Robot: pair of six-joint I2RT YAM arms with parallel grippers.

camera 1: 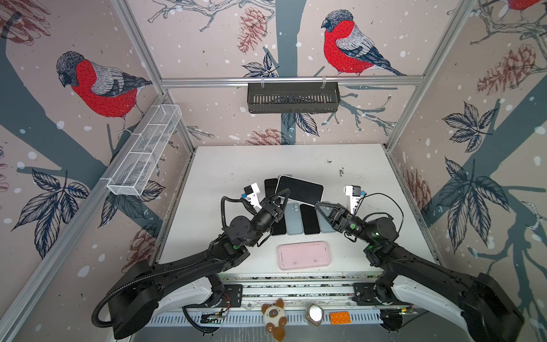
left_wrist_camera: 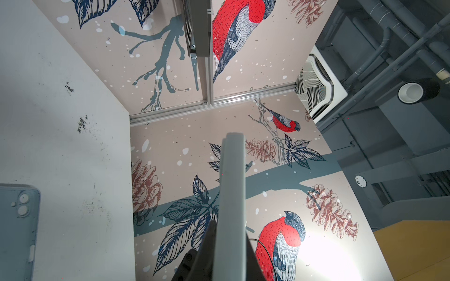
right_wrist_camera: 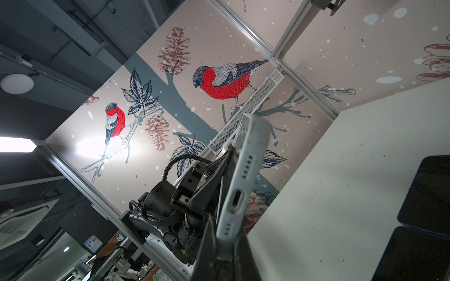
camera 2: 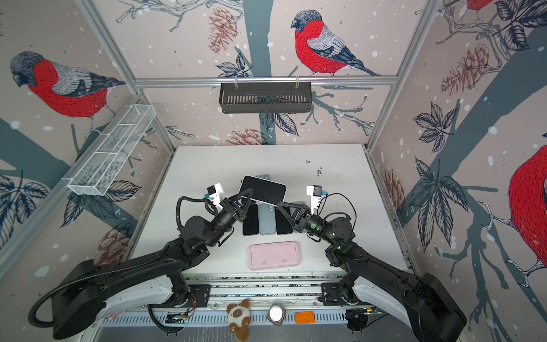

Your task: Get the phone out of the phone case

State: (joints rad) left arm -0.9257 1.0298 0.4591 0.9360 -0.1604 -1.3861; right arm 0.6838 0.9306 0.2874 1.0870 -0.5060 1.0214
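Observation:
The phone (camera 1: 299, 189), black screen up inside a pale phone case, hangs tilted above the white table (camera 1: 236, 165) in both top views (camera 2: 262, 189). My left gripper (camera 1: 282, 194) is shut on its left end, and the left wrist view shows the pale edge (left_wrist_camera: 232, 185) rising from between the jaws of the left gripper (left_wrist_camera: 230, 228). My right gripper (camera 1: 318, 205) is shut on the near right corner. The right wrist view shows the case's bottom edge with the charging port (right_wrist_camera: 239, 194), pinched in the right gripper (right_wrist_camera: 225, 233).
Under the held phone lies a row of flat devices: a black one (camera 1: 279, 229), a blue-grey one (camera 1: 294, 220), another black one (camera 1: 310, 219) and another blue-grey one (camera 1: 327, 226). A pink case (camera 1: 304, 255) lies nearer the front. A wire basket (camera 1: 145, 151) and a black basket (camera 1: 293, 97) hang on the walls.

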